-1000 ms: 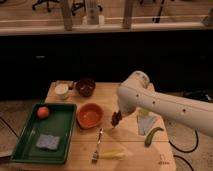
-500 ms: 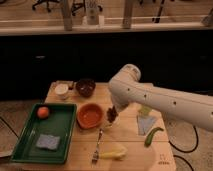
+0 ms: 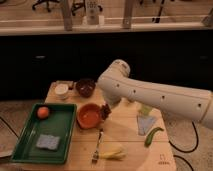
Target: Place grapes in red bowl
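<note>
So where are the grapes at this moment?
In the camera view, mid-table, the grapes hang in the shut hand, at the red bowl's right rim.

On the bench (image 3: 125, 131), the gripper (image 3: 106, 111) hangs at the larger bowl's (image 3: 89, 118) 3 o'clock rim, grapes (image 3: 104, 114) between its jaws; smaller bowl (image 3: 85, 88) at 12 o'clock, fork (image 3: 97, 148) at 6, tray (image 3: 61, 124) holding an orange (image 3: 43, 112) at 9.

Green tray (image 3: 62, 125) holds an orange (image 3: 43, 112) and, seemingly, a sponge (image 3: 48, 142); fork (image 3: 96, 149) nearby.
</note>
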You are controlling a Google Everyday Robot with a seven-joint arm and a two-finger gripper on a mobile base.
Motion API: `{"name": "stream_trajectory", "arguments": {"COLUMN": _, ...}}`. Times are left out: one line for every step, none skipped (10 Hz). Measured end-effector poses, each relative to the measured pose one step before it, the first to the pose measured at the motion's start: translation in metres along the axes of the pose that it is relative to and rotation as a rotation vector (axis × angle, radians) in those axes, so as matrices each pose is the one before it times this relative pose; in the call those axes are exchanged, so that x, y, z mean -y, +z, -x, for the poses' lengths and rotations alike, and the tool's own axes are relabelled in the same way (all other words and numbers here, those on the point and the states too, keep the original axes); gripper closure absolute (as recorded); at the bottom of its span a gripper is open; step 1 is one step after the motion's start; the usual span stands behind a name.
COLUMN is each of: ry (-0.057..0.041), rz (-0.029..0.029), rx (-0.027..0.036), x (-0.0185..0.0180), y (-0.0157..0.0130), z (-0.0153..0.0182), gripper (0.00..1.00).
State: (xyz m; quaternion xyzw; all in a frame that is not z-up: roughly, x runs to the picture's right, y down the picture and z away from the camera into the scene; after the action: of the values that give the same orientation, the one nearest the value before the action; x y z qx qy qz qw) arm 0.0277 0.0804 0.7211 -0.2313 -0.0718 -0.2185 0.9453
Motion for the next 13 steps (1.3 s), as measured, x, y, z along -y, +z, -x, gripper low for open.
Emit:
{"name": "stream_trajectory", "arguments": {"ry": -0.01011, "rz": 0.00075, "rx": 0.00024, "x": 0.00268, "y": 0.00047, "z": 0.00345, "gripper": 1.00}}
{"name": "stream_trajectory", "arguments": {"ry": -0.01610, "rz": -0.00018, "rx": 0.00016, "x": 0.00392, "y": 0.00092, "z": 0.00510, "gripper": 1.00}}
{"name": "stream_trajectory", "arguments": {"ry": -0.01610, "rz": -0.00087, "rx": 0.00078, "x": 0.00335, "y": 0.00131, "z": 0.00458, "gripper": 1.00}}
{"name": "stream_trajectory", "arguments": {"ry": -0.01610, "rz": -0.00019, "rx": -0.00056, "x": 0.00364, "y": 0.00168, "z": 0.00519, "gripper": 1.00}}
{"name": "stream_trajectory", "arguments": {"ry": -0.02831, "rz": -0.00181, "rx": 0.00494, "x": 0.00653, "y": 0.00211, "z": 0.01065, "gripper": 1.00}}
{"name": "stream_trajectory", "arguments": {"ry": -0.01288, "rz": 0.00091, "rx": -0.00027, "x": 0.00147, "y": 0.00156, "z": 0.00211, "gripper": 1.00}}
{"name": "stream_trajectory", "arguments": {"ry": -0.01268, "rz": 0.00296, "rx": 0.00114, "x": 0.00112, "y": 0.00259, "z": 0.00294, "gripper": 1.00}}
{"name": "stream_trajectory", "arguments": {"ry": -0.01689, "rz": -0.00274, "rx": 0.00509, "x": 0.00315, "y": 0.00240, "z": 0.00492, "gripper": 1.00}}
{"name": "stream_trajectory", "arguments": {"ry": -0.01899, "rz": -0.00413, "rx": 0.00802, "x": 0.00159, "y": 0.00230, "z": 0.00207, "gripper": 1.00}}
{"name": "stream_trajectory", "arguments": {"ry": -0.01188, "rz": -0.00101, "rx": 0.00098, "x": 0.00227, "y": 0.00132, "z": 0.00199, "gripper": 1.00}}
{"name": "stream_trajectory", "arguments": {"ry": -0.01341, "rz": -0.00064, "rx": 0.00620, "x": 0.00380, "y": 0.00140, "z": 0.00639, "gripper": 1.00}}
{"name": "stream_trajectory", "arguments": {"ry": -0.02084, "rz": -0.00492, "rx": 0.00180, "x": 0.00399, "y": 0.00265, "z": 0.00327, "gripper": 1.00}}
{"name": "stream_trajectory", "arguments": {"ry": -0.01030, "rz": -0.00047, "rx": 0.00623, "x": 0.00132, "y": 0.00259, "z": 0.00224, "gripper": 1.00}}
